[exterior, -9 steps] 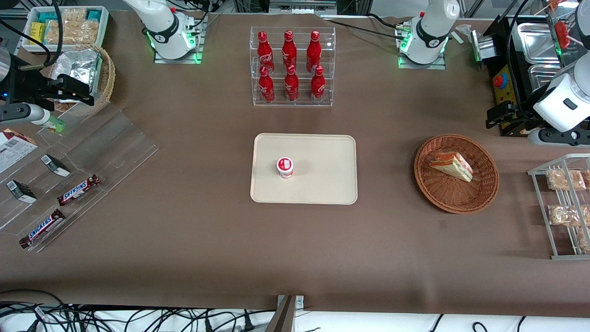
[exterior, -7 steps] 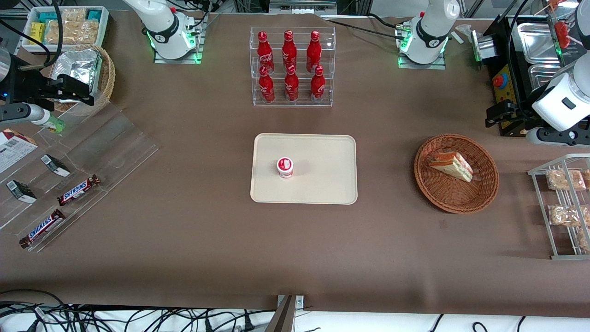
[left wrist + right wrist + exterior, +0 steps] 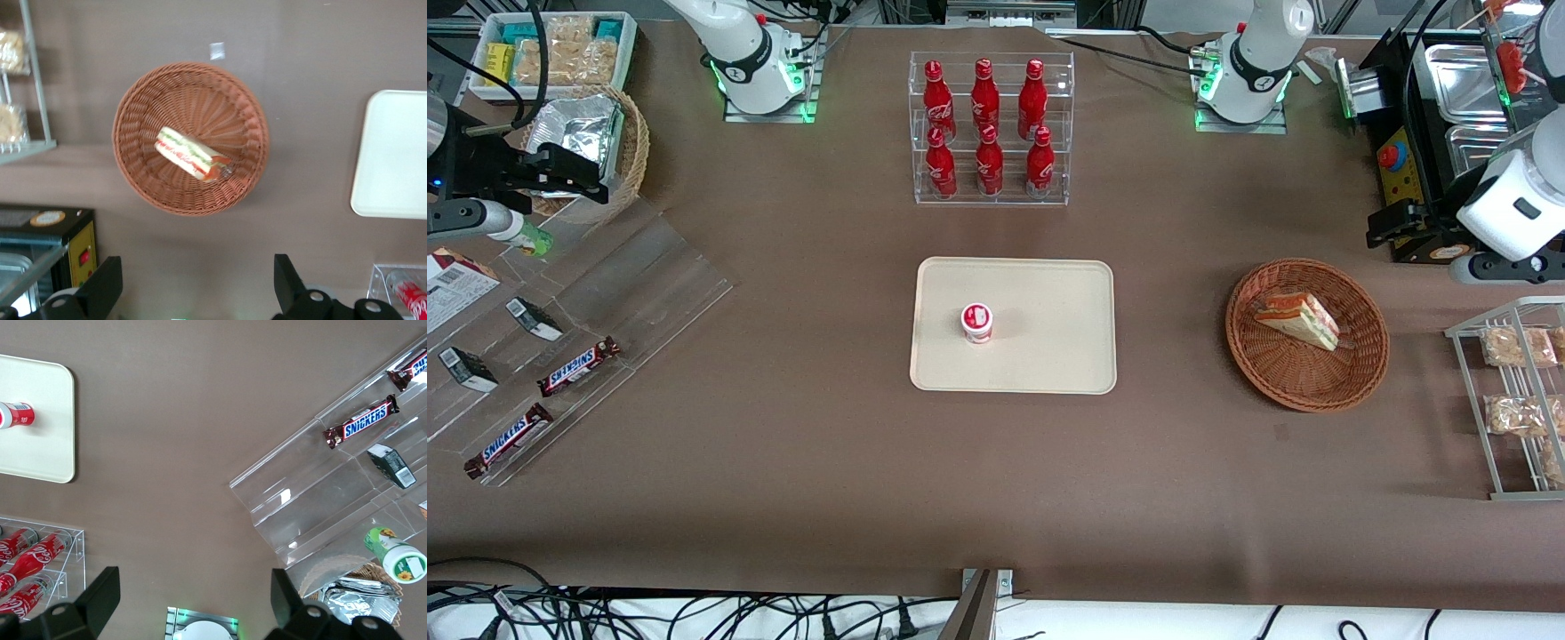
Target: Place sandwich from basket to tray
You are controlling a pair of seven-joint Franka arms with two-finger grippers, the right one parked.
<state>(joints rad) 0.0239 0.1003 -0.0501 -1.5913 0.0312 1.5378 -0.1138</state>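
The sandwich (image 3: 1296,320) (image 3: 190,153), a clear-wrapped wedge with red and green layers, lies in the round reddish-brown wicker basket (image 3: 1280,378) (image 3: 150,190). The cream tray (image 3: 1049,356) (image 3: 393,153) sits mid-table, toward the parked arm from the basket. My gripper (image 3: 1392,224) (image 3: 197,287) hangs high above the table, farther from the front camera than the basket and a little toward the working arm's end. It is open wide, with nothing between its fingers (image 3: 107,283).
A small red-and-white cup (image 3: 977,323) stands on the tray. A clear rack of red bottles (image 3: 989,133) is farther back. A wire rack of bagged snacks (image 3: 1516,400) and a black box with a yellow panel (image 3: 1400,169) flank the basket.
The working arm has shifted slightly toward its own end of the table. The sandwich, basket and tray have not moved.
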